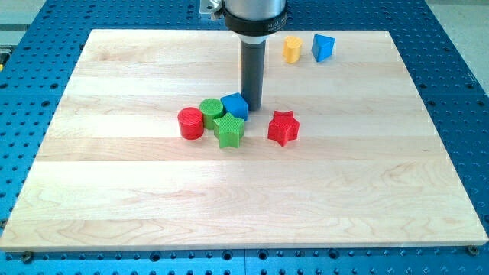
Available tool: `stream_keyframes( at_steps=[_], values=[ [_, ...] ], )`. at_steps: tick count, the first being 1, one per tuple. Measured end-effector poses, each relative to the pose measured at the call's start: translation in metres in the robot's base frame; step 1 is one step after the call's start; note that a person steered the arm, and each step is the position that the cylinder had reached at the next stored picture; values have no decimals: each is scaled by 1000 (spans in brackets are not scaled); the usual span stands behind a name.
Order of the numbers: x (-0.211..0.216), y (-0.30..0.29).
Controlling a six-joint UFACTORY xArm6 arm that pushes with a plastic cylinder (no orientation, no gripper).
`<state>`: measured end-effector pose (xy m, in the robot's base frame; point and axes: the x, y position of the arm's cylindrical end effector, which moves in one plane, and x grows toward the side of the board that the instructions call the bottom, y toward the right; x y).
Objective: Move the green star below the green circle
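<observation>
The green star (229, 130) lies near the board's middle. The green circle (211, 111) sits just up and left of it, touching it. A blue cube (236, 105) stands right of the green circle, above the star. My tip (252, 107) is down at the blue cube's right side, above and right of the green star. A red circle (191, 123) sits left of the green circle and the star.
A red star (283, 127) lies right of the green star. A yellow block (292, 49) and a blue block (322, 47) stand near the view's top. The wooden board (114, 198) rests on a blue perforated table.
</observation>
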<state>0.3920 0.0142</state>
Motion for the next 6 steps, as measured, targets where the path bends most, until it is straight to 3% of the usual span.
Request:
stream_keyframes(
  at_steps=[2, 6],
  values=[
    [81, 20],
    [87, -27]
  ],
)
